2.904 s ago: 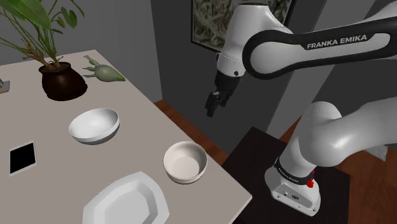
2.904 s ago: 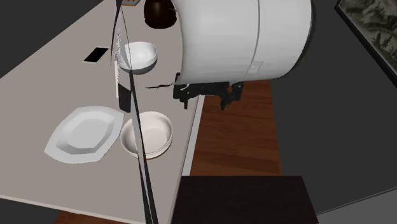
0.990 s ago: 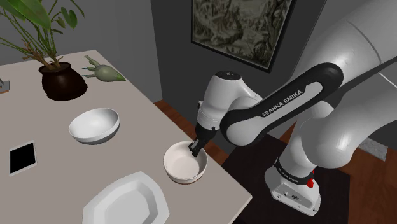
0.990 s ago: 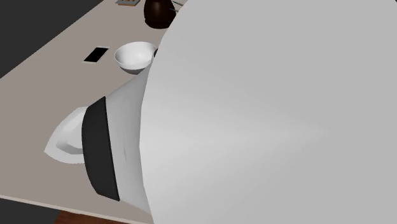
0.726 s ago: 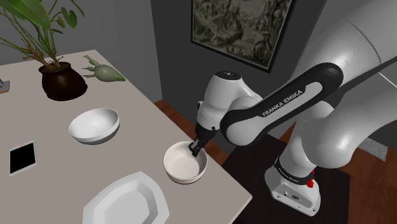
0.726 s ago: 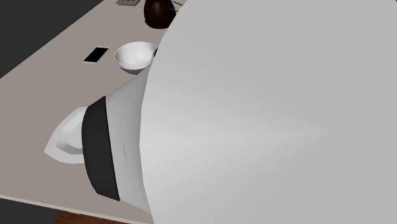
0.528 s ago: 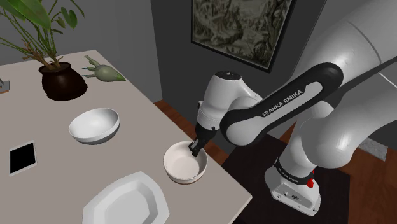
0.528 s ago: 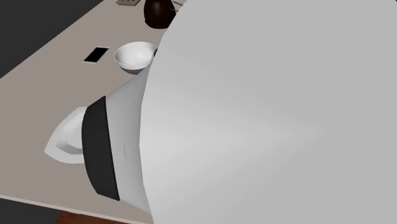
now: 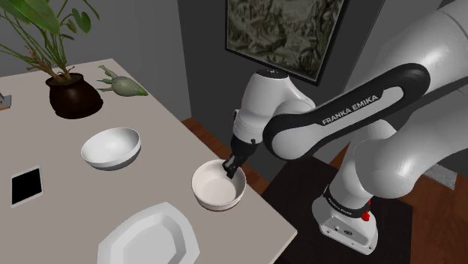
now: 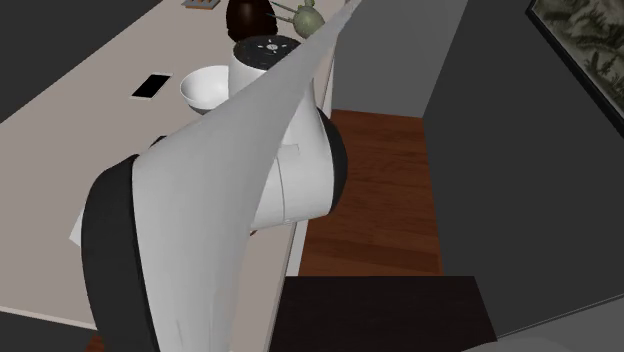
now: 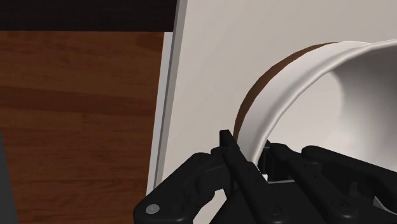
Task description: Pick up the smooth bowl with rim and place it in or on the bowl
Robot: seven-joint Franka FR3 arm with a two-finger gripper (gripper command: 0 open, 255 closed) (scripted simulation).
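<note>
I have the gripper (image 9: 233, 168) pinching the rimmed bowl (image 9: 218, 187) by its wall. In the wrist view one black finger of the gripper (image 11: 249, 151) sits outside the rimmed bowl (image 11: 299, 83) and the other inside, with the white lip clamped between them. I judge this grip is used because the bowl is too wide to span, so a thin edge is the only part the fingers can close on. The pinch is on the bowl's right side in the shoulder view, the side facing the arm, which keeps the wrist short of reaching across the bowl.

The bowl is over the counter (image 9: 169, 124) near its right edge, close to the stand. Brown shows under its flared lip from the wrist camera. I cannot tell whether its base has cleared the surface or rests on it.

The target, the far bowl (image 9: 111, 148), stands open and upright well apart, farther back and to the shoulder view's left. It also shows past the arm in the second exterior view, as the far bowl (image 10: 208, 88). A white plate (image 9: 150, 236) lies just left of the held bowl, nearer the camera. My route to the target should run behind the plate. An edge pinch lets a bowl swing, so I would lift gently and keep it level.
</note>
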